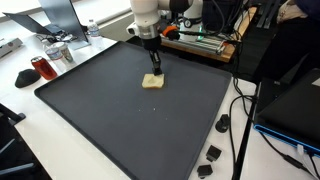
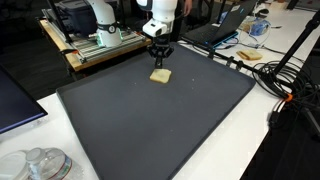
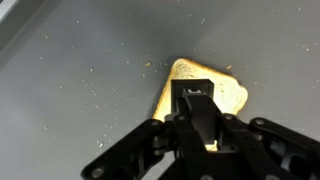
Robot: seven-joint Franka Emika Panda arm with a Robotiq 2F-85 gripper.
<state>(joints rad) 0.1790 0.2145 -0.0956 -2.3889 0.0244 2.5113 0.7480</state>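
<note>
A pale yellow slice of bread (image 1: 151, 83) (image 2: 160, 76) lies near the far edge of a large dark mat (image 1: 110, 120) (image 2: 150, 120). My gripper (image 1: 156, 72) (image 2: 159, 62) comes straight down onto it. In the wrist view the black fingers (image 3: 195, 105) are drawn together over the slice (image 3: 228, 92), and the gripper (image 3: 195, 92) is closed on a black object over its middle. The fingers hide the middle of the slice. Whether it is off the mat I cannot tell. Crumbs are scattered over the mat around it.
A red can (image 1: 39, 68) and a jar stand beside one edge of the mat. Small black parts (image 1: 213, 153) and cables (image 1: 243, 110) lie by another corner. A framed rack with electronics (image 1: 200, 40) (image 2: 95, 42) stands behind the arm. Glass jars (image 2: 35, 165) sit close to the camera.
</note>
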